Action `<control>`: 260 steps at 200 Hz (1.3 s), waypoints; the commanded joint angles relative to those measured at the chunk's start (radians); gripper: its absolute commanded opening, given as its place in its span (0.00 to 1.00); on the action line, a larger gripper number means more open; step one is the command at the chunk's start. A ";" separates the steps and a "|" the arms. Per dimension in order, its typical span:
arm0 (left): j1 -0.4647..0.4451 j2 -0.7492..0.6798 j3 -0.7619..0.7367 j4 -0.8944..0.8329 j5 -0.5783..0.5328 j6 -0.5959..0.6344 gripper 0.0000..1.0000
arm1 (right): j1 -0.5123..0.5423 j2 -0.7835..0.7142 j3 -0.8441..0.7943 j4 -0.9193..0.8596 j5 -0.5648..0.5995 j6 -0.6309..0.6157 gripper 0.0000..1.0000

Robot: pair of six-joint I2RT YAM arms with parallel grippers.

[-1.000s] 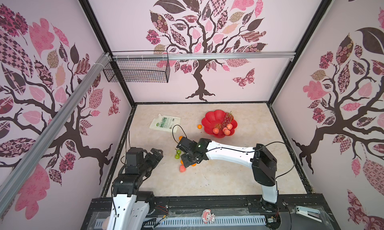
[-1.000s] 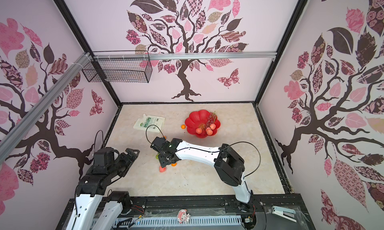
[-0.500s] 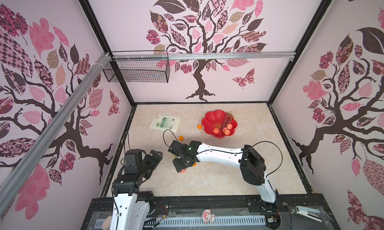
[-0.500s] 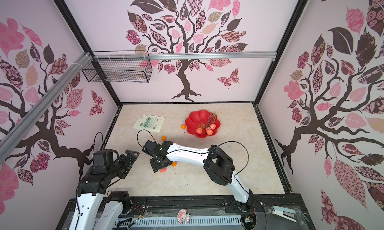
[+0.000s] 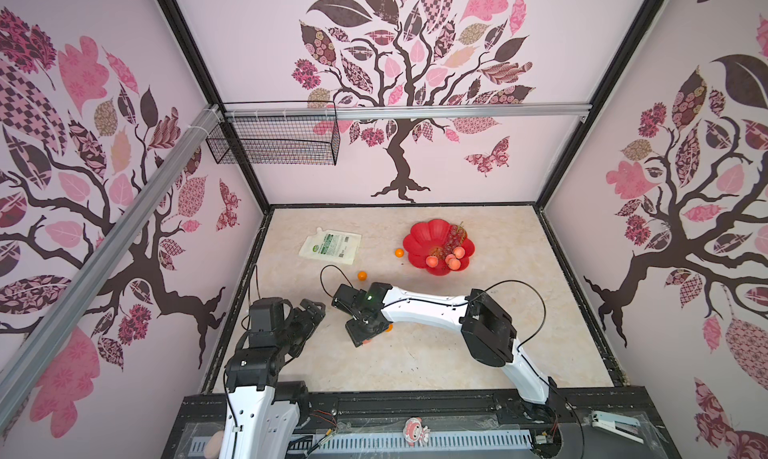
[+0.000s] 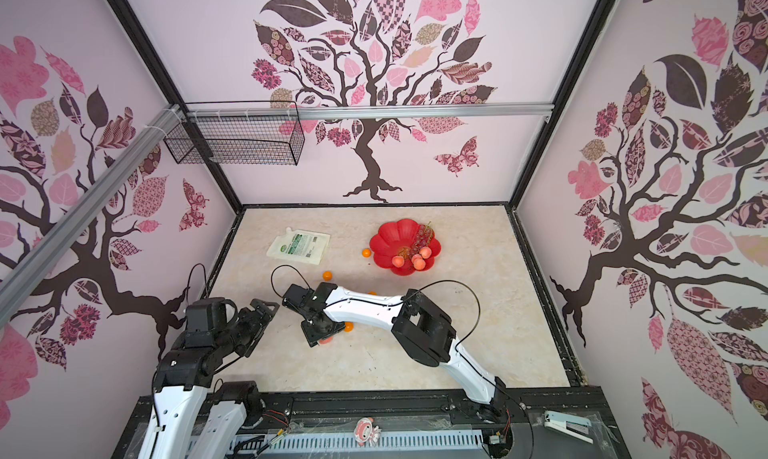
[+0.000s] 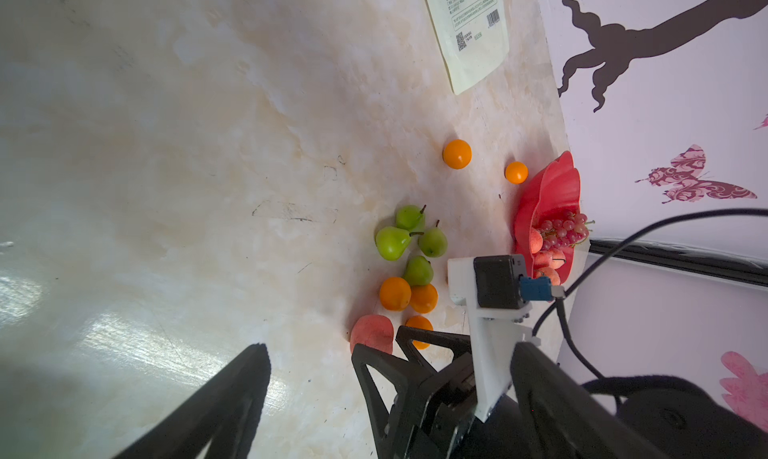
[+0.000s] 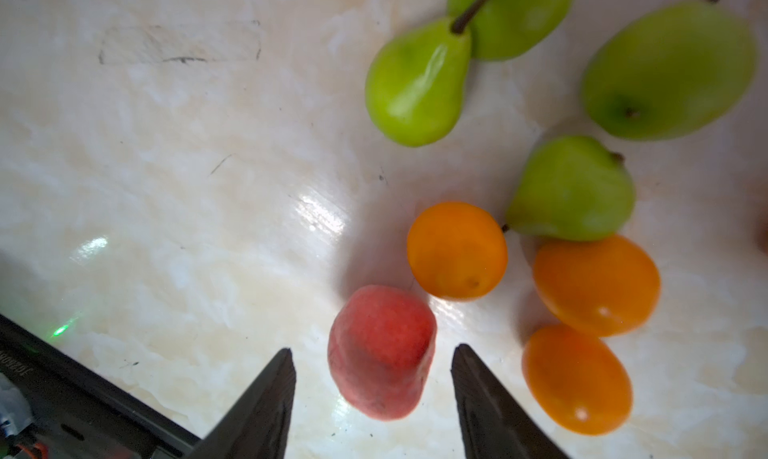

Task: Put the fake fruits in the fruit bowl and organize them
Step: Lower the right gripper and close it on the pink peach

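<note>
Right gripper, half-open, is straddling a peach, not touching it; left gripper is gaping empty. Likely light, slick: pinch its middle.

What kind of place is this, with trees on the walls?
Probably a robot practice booth: two robot arms at a small walled-in tabletop, with toy fruit and a red bowl laid out.
</note>
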 commanded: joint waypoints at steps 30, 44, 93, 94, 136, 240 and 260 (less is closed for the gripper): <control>0.006 -0.005 -0.027 0.014 -0.005 0.006 0.95 | 0.002 0.078 0.064 -0.038 0.037 -0.015 0.63; 0.007 -0.004 -0.026 0.016 -0.005 0.008 0.95 | 0.002 0.089 0.073 -0.041 0.040 -0.017 0.62; 0.007 -0.004 -0.026 0.013 -0.002 0.011 0.95 | 0.002 0.126 0.121 -0.078 0.040 -0.030 0.61; 0.007 -0.004 -0.025 0.013 -0.002 0.011 0.95 | 0.002 0.126 0.123 -0.080 0.040 -0.030 0.61; 0.008 -0.010 -0.023 0.010 -0.002 0.010 0.95 | 0.002 0.139 0.135 -0.098 0.040 -0.029 0.59; 0.008 -0.005 -0.028 0.023 0.022 0.025 0.95 | 0.002 0.079 0.065 -0.059 0.029 -0.020 0.48; 0.007 0.008 -0.032 0.042 0.057 0.045 0.95 | 0.002 0.047 0.034 -0.044 0.019 -0.012 0.46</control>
